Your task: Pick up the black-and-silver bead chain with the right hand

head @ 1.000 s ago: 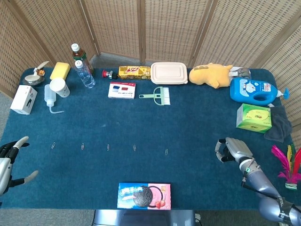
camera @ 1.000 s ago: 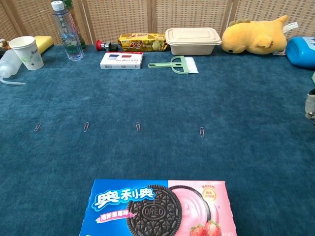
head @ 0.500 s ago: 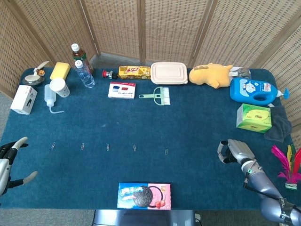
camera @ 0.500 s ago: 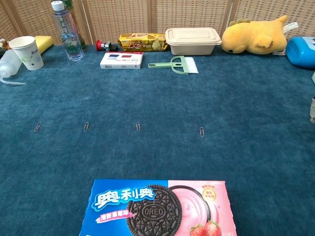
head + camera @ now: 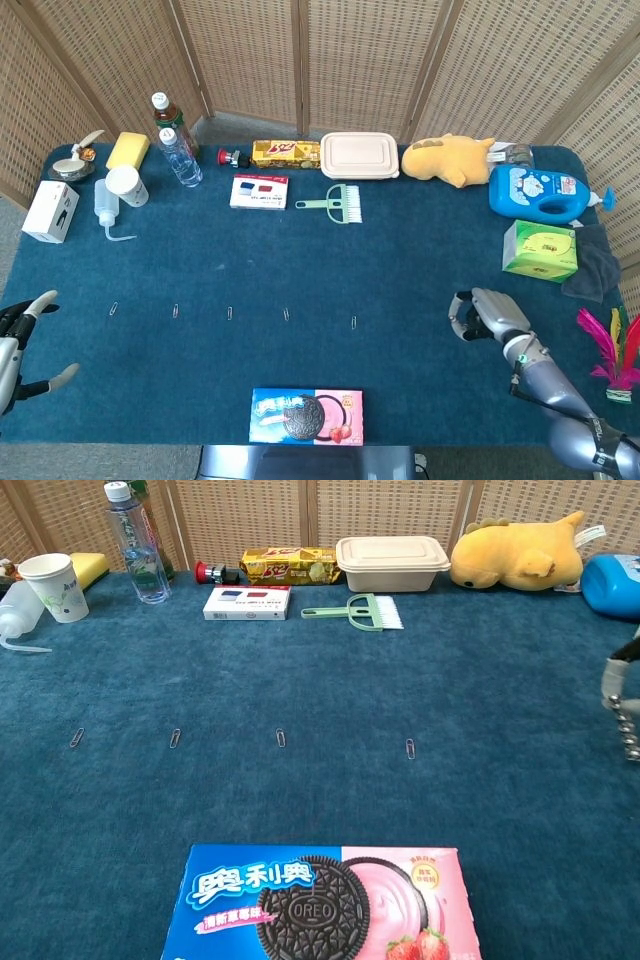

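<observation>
Silver-and-black bead chain (image 5: 629,725): visible only at the right edge of the chest view, hanging vertically below the right hand (image 5: 487,317), clear of the blue tabletop (image 5: 400,250). Long axis: upright. Right hand: near the tabletop's right edge, fingers curled in, apparently pinching the chain's top; the head view hides the chain itself. Left hand (image 5: 25,345): at the near-left corner, fingers spread, holding nothing, well apart from the chain. Judgement: chain sits directly under the right hand; the pick-up looks largely done, a steady raise remaining.
</observation>
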Tool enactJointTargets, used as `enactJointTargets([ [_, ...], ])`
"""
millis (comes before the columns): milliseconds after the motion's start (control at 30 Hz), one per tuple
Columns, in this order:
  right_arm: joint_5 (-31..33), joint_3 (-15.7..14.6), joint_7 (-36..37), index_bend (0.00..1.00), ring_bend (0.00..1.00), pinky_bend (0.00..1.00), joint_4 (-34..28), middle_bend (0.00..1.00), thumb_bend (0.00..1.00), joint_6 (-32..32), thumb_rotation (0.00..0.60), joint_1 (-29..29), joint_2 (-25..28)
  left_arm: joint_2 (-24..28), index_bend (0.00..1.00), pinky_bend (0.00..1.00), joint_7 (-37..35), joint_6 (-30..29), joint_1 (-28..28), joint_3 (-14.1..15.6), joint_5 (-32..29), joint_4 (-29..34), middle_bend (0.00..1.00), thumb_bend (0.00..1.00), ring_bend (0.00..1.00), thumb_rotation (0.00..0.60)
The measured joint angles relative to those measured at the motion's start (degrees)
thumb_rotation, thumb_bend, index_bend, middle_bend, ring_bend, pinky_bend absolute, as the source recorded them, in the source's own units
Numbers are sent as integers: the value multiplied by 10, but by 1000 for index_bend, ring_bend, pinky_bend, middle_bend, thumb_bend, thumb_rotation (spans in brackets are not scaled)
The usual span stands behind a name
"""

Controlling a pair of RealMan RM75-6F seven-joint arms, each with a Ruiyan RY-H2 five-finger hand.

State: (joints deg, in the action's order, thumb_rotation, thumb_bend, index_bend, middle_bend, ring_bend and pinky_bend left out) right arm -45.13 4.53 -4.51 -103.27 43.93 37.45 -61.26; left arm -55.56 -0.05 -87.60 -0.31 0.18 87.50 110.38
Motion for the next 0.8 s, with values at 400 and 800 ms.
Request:
enactJointTargets([
  [400,19,53,3,683,898,765,-10,1000,511,-21,600,64,-37,0,90,110,-18,-17,19,11,2,-13,238,263,127,585],
  [800,106,73,-8,680,898,765,51,1000,511,-38,600,137,-97,4,89,110,-36,-29,37,19,-2,-28,238,264,127,584],
])
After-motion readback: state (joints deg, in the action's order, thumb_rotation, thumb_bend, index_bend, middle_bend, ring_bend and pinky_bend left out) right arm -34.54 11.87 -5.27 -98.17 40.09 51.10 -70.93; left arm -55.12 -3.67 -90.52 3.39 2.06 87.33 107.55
